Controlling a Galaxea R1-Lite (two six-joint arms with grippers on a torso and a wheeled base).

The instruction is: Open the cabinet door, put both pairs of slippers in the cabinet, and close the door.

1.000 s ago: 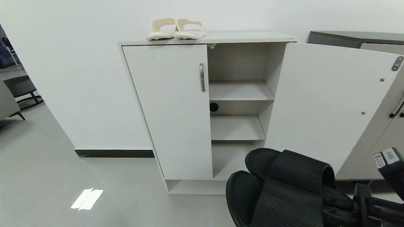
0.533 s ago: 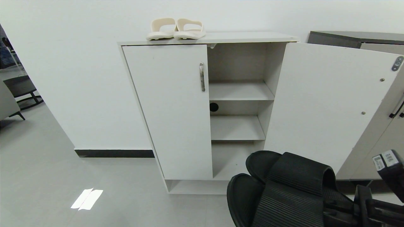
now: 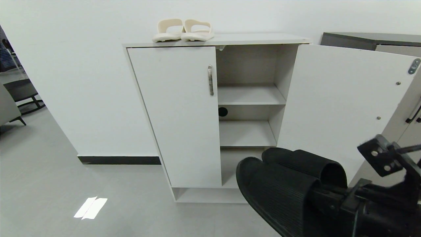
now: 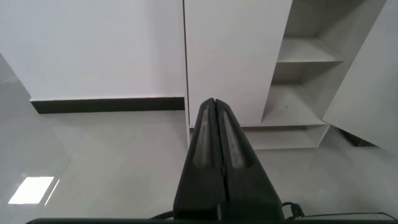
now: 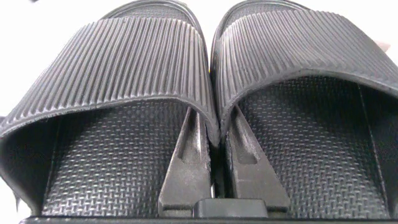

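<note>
The white cabinet [image 3: 256, 39] stands against the wall with its right door [image 3: 342, 105] swung open and its left door [image 3: 177, 115] closed. Bare shelves [image 3: 246, 95] show inside. A cream pair of slippers [image 3: 183, 30] lies on the cabinet top. My right gripper [image 3: 324, 194] holds the black pair of slippers [image 3: 283, 187] low in front of the open half, tilted on their side. In the right wrist view the right gripper [image 5: 216, 149] pinches the two adjoining inner walls of the black slippers [image 5: 124, 68]. My left gripper [image 4: 214, 109] is shut on nothing, above the floor, facing the cabinet's base.
A grey cabinet [image 3: 378, 39] stands just right of the open door. A dark chair [image 3: 19, 95] sits far left. A bright patch [image 3: 90, 207] marks the grey floor to the left of the cabinet's base.
The right wrist has rolled, tilting the black slippers a little further onto their side, and moved them slightly toward the cabinet opening. The cabinet and cream slippers have not moved.
</note>
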